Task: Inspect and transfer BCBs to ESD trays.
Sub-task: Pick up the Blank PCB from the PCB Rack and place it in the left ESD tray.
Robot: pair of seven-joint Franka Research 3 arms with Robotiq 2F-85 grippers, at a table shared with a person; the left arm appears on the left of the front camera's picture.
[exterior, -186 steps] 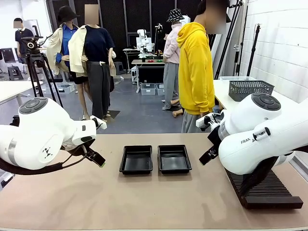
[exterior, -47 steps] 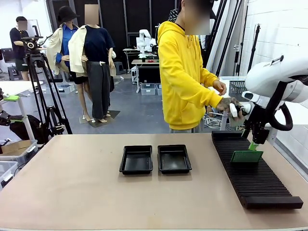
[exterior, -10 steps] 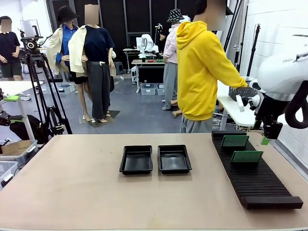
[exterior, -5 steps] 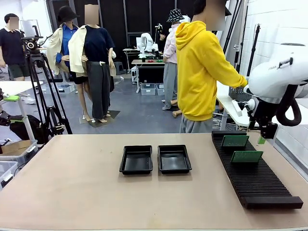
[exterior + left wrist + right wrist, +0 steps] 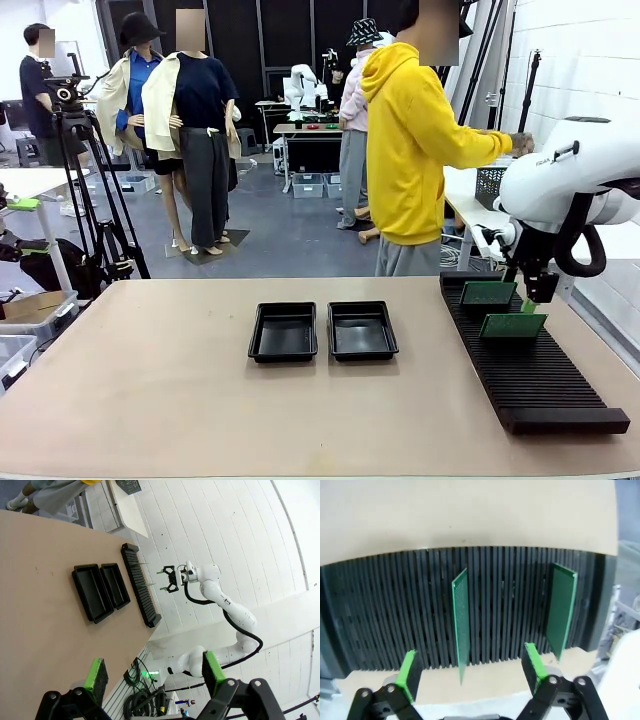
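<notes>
Moving in from the rack's outer edge, the right gripper is now hovering just above the nearer BCB, which is standing on edge in the slotted rack. A second BCB is standing farther back. The right jaws are spread wide and holding nothing, and in the right wrist view the nearer board is lining up between the fingers. The left gripper is raised high, likewise wide open and empty. Both ESD trays are sitting unfilled mid-table. By my reading, the first pick is only beginning.
</notes>
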